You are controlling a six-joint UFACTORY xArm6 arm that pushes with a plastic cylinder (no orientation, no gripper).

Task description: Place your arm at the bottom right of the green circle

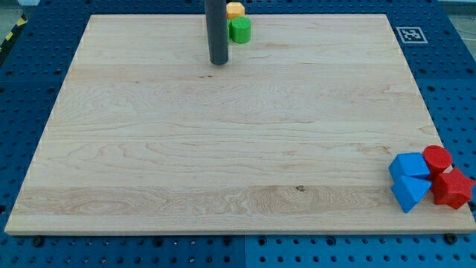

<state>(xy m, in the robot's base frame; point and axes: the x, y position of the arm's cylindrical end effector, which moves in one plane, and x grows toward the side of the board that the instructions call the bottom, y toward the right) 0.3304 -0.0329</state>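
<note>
Rod, bare of any gripper, had my tip [219,62] near the table's top edge, left of the small green circle [239,30], which looked light, hard, easily nudged.

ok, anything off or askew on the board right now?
Nothing damaged or spilled. All blocks hug edges: green circle and an orange block at the top, blue and red blocks bottom right. My tip sits left of the green circle.

You saw a pale wood board [223,149] on a blue pegboard [30,67], a dark grey rod [217,30], a green circle [240,30], an orange block [235,10], two blue blocks [409,182], two red blocks [446,179] and a black-and-white tag [410,34].
</note>
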